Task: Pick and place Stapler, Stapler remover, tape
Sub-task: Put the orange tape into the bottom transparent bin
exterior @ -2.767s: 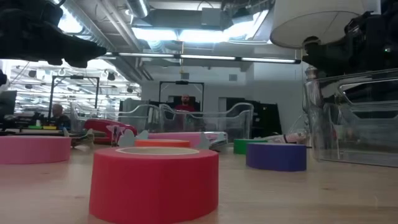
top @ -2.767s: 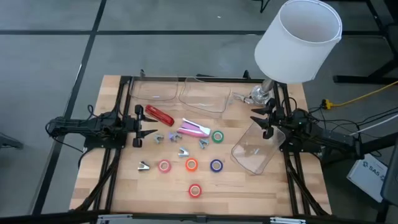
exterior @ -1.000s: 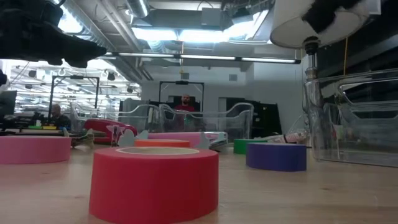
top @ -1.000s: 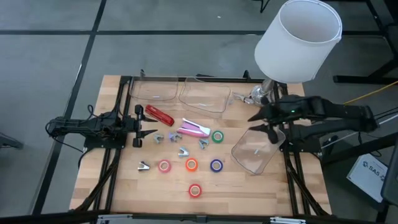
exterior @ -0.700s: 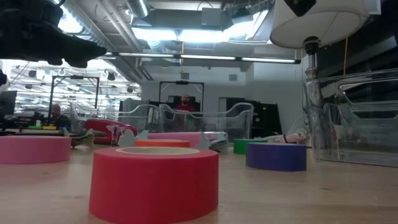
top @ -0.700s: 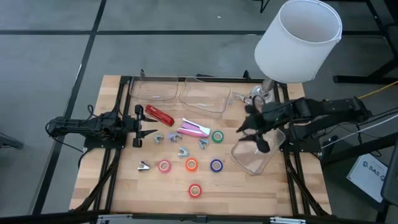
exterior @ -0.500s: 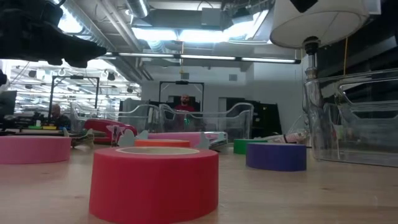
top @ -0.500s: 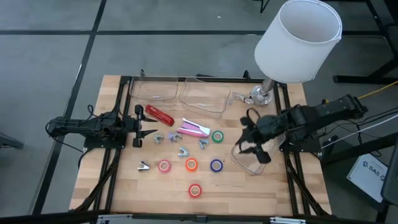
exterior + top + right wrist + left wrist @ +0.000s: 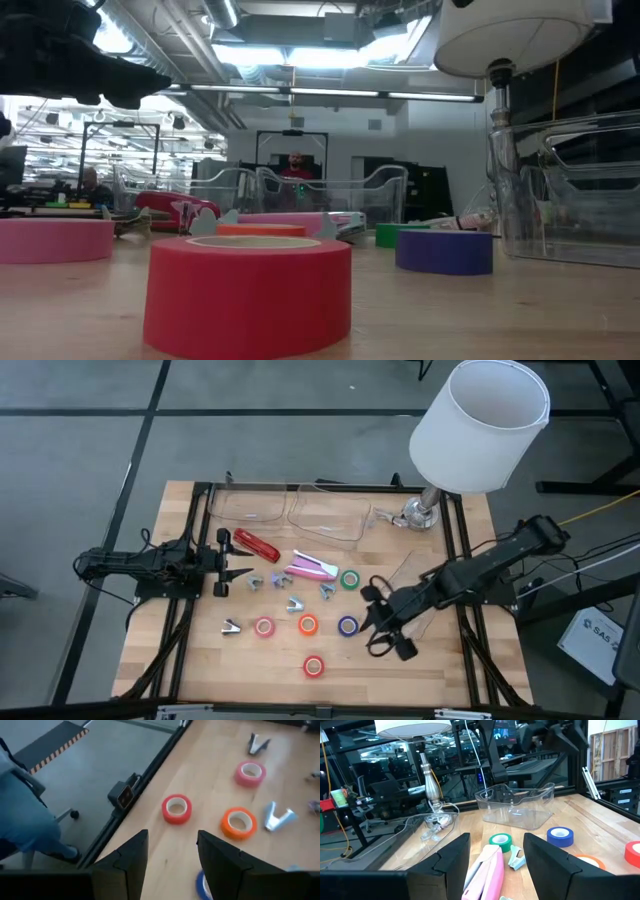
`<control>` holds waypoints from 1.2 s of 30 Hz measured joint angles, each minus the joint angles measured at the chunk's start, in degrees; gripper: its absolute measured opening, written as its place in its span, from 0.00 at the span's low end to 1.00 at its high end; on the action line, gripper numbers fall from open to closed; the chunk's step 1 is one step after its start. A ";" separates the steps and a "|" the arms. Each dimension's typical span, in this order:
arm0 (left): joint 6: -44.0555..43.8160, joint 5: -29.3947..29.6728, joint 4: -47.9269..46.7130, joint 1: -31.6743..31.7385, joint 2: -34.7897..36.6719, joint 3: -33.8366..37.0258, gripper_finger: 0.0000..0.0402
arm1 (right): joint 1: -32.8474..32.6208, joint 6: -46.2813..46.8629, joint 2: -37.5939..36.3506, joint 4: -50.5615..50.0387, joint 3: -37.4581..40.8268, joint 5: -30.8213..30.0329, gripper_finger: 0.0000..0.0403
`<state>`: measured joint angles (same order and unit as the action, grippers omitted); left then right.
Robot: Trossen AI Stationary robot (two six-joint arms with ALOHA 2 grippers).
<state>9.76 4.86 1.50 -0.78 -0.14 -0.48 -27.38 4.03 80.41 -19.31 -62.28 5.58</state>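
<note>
High view: right fingers [image 9: 383, 628] spread beside blue tape [image 9: 347, 626]; left fingers [image 9: 232, 563] spread.

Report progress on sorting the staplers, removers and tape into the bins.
Done: nothing visible; the two clear bins at the far edge look empty. In hand: the right gripper is open over the table beside the blue tape roll, holding nothing. The left gripper waits open at the left side. Left: the red stapler, pink stapler, silvery removers and all five rolls lie on the wood.
</note>
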 joint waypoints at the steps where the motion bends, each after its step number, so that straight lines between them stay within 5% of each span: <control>1: 0.00 0.00 0.00 0.02 0.00 0.01 0.45 | -0.05 0.00 1.31 2.15 0.00 -0.02 0.43; 15: 0.00 0.00 0.00 0.01 0.00 0.00 0.45 | -0.24 0.03 12.29 16.78 -0.60 -0.01 0.43; 21: 0.00 0.00 0.00 0.00 0.00 0.01 0.45 | 0.61 6.98 16.57 12.90 -7.08 -0.02 0.43; 29: 0.00 0.00 0.00 0.02 0.00 0.01 0.45 | 1.19 -12.29 24.80 6.00 -17.01 0.02 0.43; 36: 0.00 0.04 0.02 0.01 0.00 0.00 0.45 | 2.08 -17.65 34.67 -0.45 -26.55 -0.17 0.43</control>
<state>9.76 4.91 1.52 -0.77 -0.14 -0.48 -25.30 -13.61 115.08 -19.76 -88.83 5.41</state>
